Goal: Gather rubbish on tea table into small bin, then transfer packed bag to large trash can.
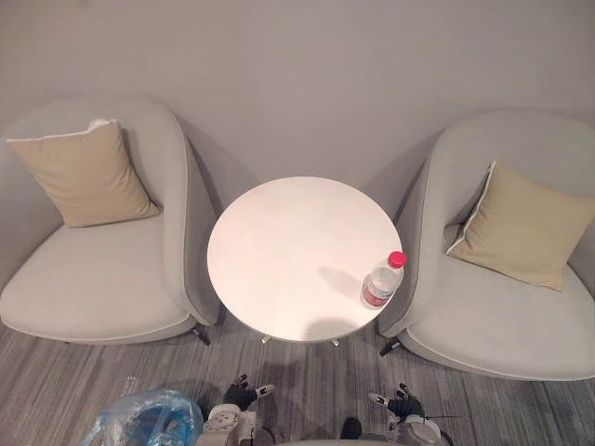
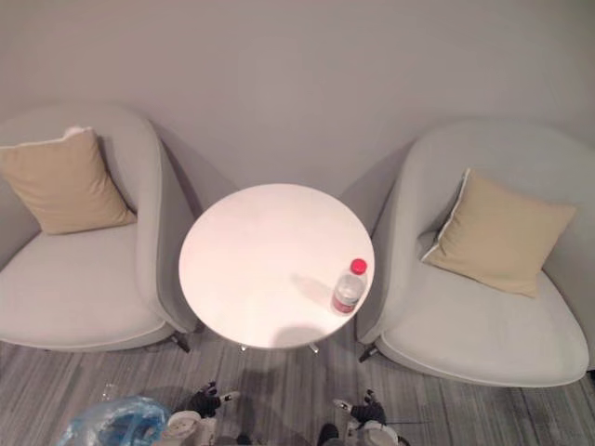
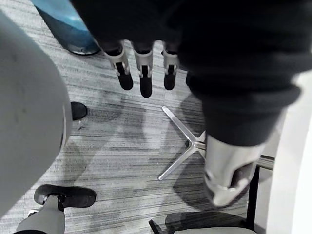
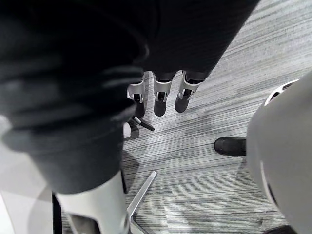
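Left eye view: 1 red-capped plastic bottle (image 1: pixel 382 282) stands upright near the right edge of the tabletop (image 1: pixel 279 251). The blue-bagged small bin (image 1: pixel 149 420) sits on the floor, lower left. The bottle looks light, smooth and easily tipped, so a mid-body grasp suits.
Left wrist view: left hand (image 3: pixel 145 73) hangs straight-fingered, empty.
Right wrist view: right hand (image 4: pixel 161 95) likewise.

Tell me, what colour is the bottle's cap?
The bottle has a pinkish-red cap; it shows best in the left eye view.

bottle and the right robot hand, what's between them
Between bottle and right robot hand: bare table edge, an armchair's dark leg, then grey floor, in the left eye view.
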